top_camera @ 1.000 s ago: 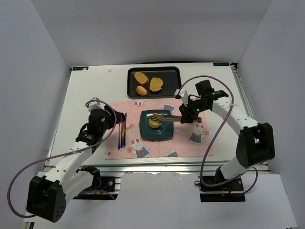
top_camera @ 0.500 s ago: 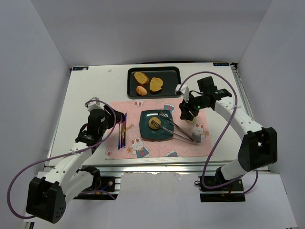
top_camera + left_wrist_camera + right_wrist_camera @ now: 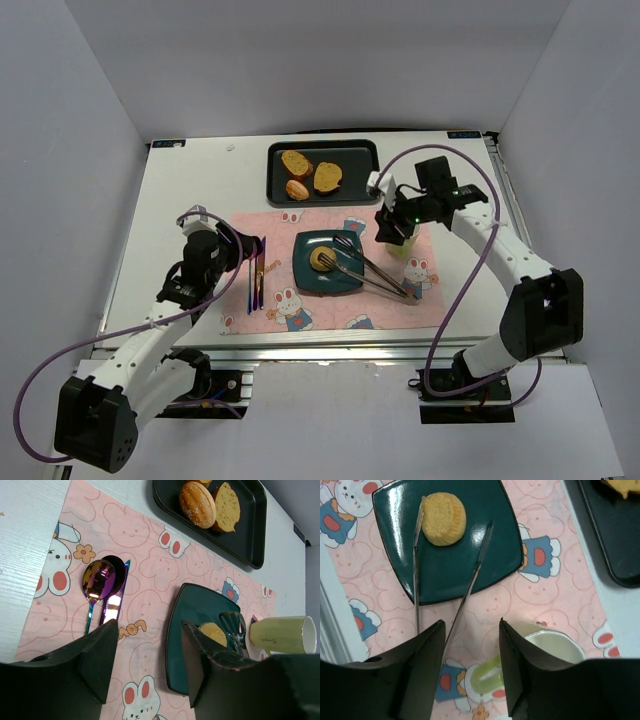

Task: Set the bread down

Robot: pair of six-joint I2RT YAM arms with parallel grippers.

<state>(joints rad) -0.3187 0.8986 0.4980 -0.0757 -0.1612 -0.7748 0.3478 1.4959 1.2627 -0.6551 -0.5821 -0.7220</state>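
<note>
Right gripper (image 3: 471,635): jaws spread, empty.
Just beside its finger: mug (image 3: 555,647). Likely to tip if the wrist swings low.
Ahead: tongs (image 3: 474,567), lying loose, tips straddling the bread (image 3: 443,519) on the plate (image 3: 485,555). A clipped handle could drag the bread off.
Left gripper (image 3: 147,645): spread, empty, well apart.

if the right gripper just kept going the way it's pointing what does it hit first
Probably the tongs lying across the plate edge, though the cup looks close too; depth is unclear.
</note>
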